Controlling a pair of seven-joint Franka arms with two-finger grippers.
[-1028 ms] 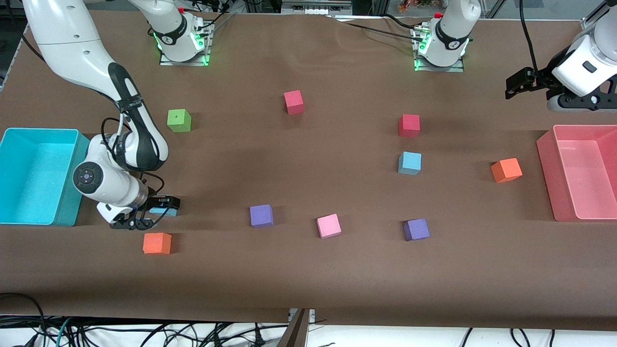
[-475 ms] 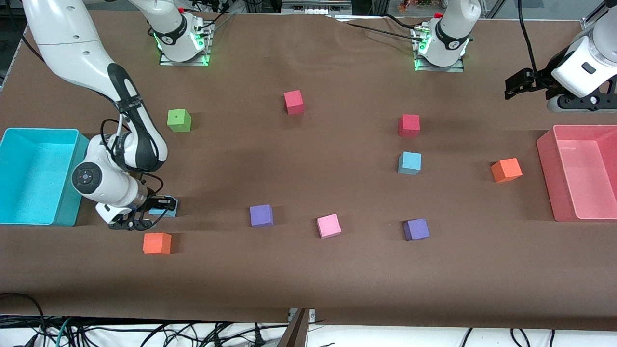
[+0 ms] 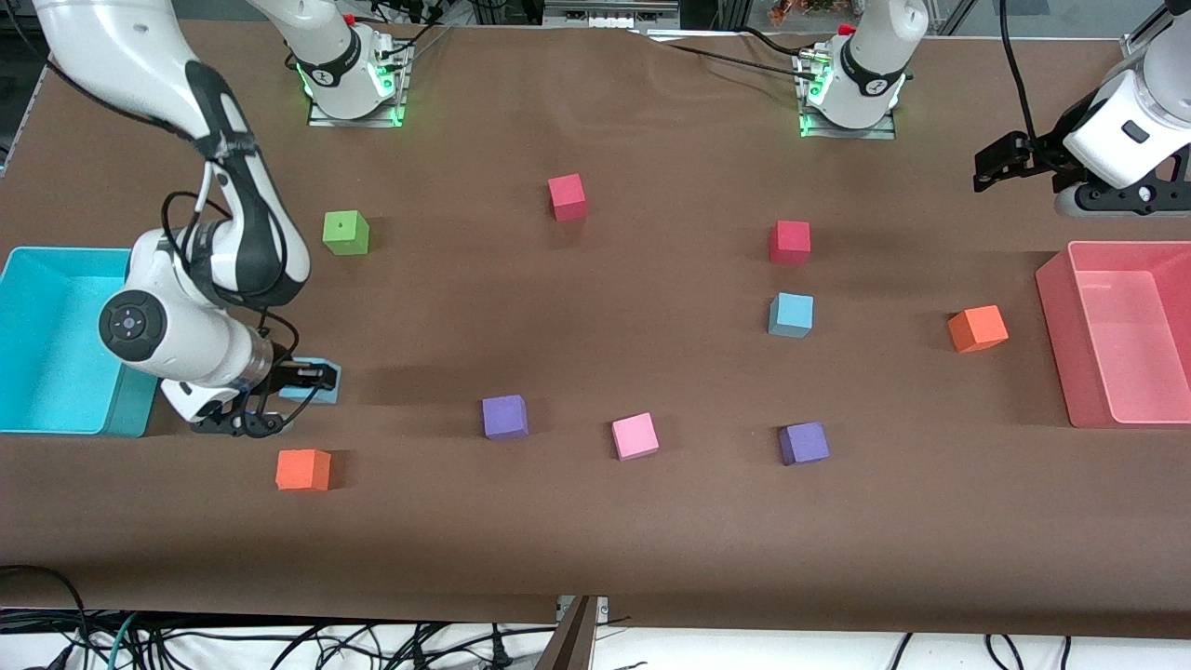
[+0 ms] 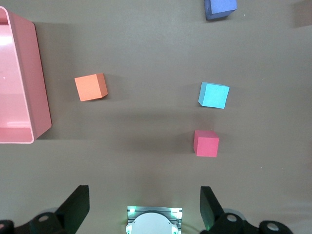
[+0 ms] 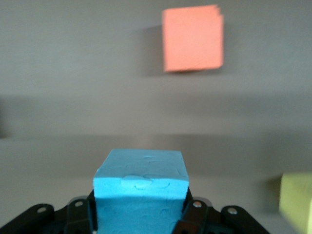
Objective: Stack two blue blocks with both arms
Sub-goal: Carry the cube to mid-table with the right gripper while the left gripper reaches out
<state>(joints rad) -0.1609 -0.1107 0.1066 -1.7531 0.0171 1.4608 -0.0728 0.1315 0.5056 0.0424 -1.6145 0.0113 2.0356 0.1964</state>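
My right gripper [image 3: 309, 381] is shut on one blue block [image 3: 316, 382] and holds it well above the table, beside the cyan bin [image 3: 56, 279]. In the right wrist view the block [image 5: 141, 190] sits between the black fingers [image 5: 195, 214]. The second blue block [image 3: 791, 314] rests on the table, just nearer the camera than a red cube [image 3: 790, 241]; it also shows in the left wrist view [image 4: 214, 95]. My left gripper [image 3: 997, 165] is open and empty, and waits high over the table above the pink bin [image 3: 1056, 307].
An orange cube [image 3: 302, 469] lies just nearer the camera than the held block. A green cube [image 3: 345, 232], a second red cube [image 3: 567, 196], two purple cubes [image 3: 504, 416] [image 3: 804, 443], a pink cube [image 3: 635, 435] and another orange cube [image 3: 977, 328] are scattered about.
My right arm has risen, lifting the blue block off the table and drawing back slightly toward the cyan bin. The left arm has not moved.
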